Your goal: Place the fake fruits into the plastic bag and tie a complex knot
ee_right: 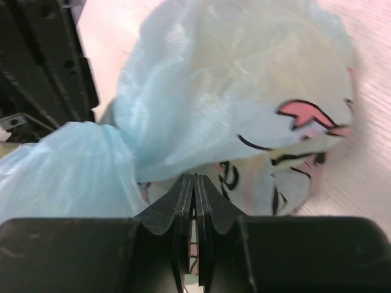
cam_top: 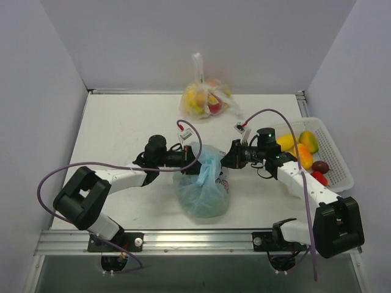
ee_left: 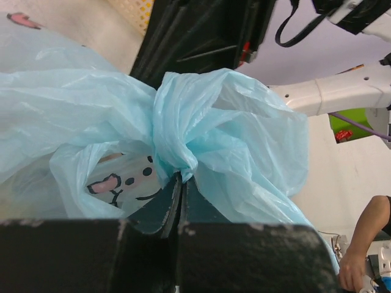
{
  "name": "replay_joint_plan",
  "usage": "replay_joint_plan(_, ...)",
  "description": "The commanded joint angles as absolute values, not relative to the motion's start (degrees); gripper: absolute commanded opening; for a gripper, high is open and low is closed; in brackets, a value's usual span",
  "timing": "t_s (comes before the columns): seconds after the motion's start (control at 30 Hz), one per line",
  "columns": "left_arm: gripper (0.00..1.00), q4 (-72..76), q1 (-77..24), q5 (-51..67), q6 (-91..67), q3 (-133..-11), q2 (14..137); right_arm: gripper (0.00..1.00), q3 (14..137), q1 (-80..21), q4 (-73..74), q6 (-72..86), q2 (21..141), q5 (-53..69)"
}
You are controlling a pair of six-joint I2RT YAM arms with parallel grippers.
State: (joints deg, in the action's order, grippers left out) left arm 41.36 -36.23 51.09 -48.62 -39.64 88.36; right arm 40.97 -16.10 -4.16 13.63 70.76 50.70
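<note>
Near the front edge of the bench [cam_top: 116, 128], the crinkled light-blue plastic bag [cam_top: 203, 192] bulges, with open room behind and to its left.

Left wrist view: the left hand [ee_left: 180, 178] is pinched closed on gathered, glossy film.

Right wrist view: the right hand [ee_right: 194, 179] is closed against the bag's neck; whether it grips anything is unclear.

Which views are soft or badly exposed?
Top external: sharp, evenly lit, plastic bag crisp. Left wrist: bag folds in focus, own fingers underexposed black. Right wrist: bag softly blurred at close range, table washed pinkish.
</note>
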Motion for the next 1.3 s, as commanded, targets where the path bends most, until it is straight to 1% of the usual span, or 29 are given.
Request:
replay_joint_plan(0.0, 0.0, 33.6, -36.04, 49.75, -43.27, -40.08, 85.79, 0.08, 40.26, -19.5, -15.02, 18.01, 70.66, 55.19)
replay_joint_plan(0.13, 0.0, 25.94, -36.04, 47.99, -38.77, -39.99, 83.59, 0.09, 39.11, -22.06, -15.56, 17.06, 70.4, 55.37)
replay_joint_plan(0.3, 0.0, 25.05, -36.12, 49.39, -39.9, -41.13, 83.49, 0.1, 38.76, -23.64, -11.52, 13.01, 70.58, 54.58)
replay_joint_plan(0.37, 0.0, 27.23, -36.47, 51.67, -41.21, -42.62, 84.2, 0.1, 38.41, -24.43, -11.51, 13.18, 70.84, 54.84)
replay_joint_plan(0.4, 0.0, 28.55, -36.47, 52.2, -43.4, -42.97, 84.9, 0.12, 38.23, -24.69, -11.95, 13.71, 71.01, 55.28)
replay_joint_plan(0.47, 0.0, 34.94, -36.56, 53.61, -46.57, -43.94, 85.69, 0.14, 37.88, -25.22, -15.37, 15.9, 70.93, 56.95)
replay_joint_plan(0.53, 0.0, 37.52, -36.3, 53.0, -49.65, -44.99, 86.48, 0.16, 37.97, -25.66, -17.92, 17.92, 71.1, 57.65)
replay_joint_plan(0.67, 0.0, 39.81, -36.12, 52.47, -50.27, -47.37, 86.83, 0.18, 38.67, -26.63, -19.33, 18.98, 71.02, 59.67)
replay_joint_plan(0.8, 0.0, 39.99, -36.04, 51.59, -50.1, -45.45, 86.31, 0.27, 38.85, -26.63, -21.35, 20.56, 70.75, 61.78)
replay_joint_plan(0.83, 0.0, 39.64, -36.04, 51.5, -49.84, -44.92, 86.31, 0.28, 38.85, -26.63, -22.75, 21.96, 70.66, 62.05)
replay_joint_plan(1.03, 0.0, 27.1, -35.25, 47.47, -44.83, -40.96, 83.5, 0.35, 38.15, -26.1, -30.49, 28.64, 69.79, 63.1)
replay_joint_plan(1.07, 0.0, 26.11, -35.24, 46.94, -44.39, -40.78, 83.15, 0.38, 37.97, -26.02, -31.72, 30.74, 69.87, 63.11)
replay_joint_plan(1.17, 0.0, 23.65, -35.33, 46.31, -44.73, -40.52, 82.62, 0.41, 37.62, -26.02, -34.8, 33.3, 70.48, 62.23)
replay_joint_plan(1.27, 0.0, 22.77, -35.86, 47.1, -44.82, -40.43, 82.62, 0.41, 37.88, -25.84, -36.03, 34.63, 71.1, 61.61)
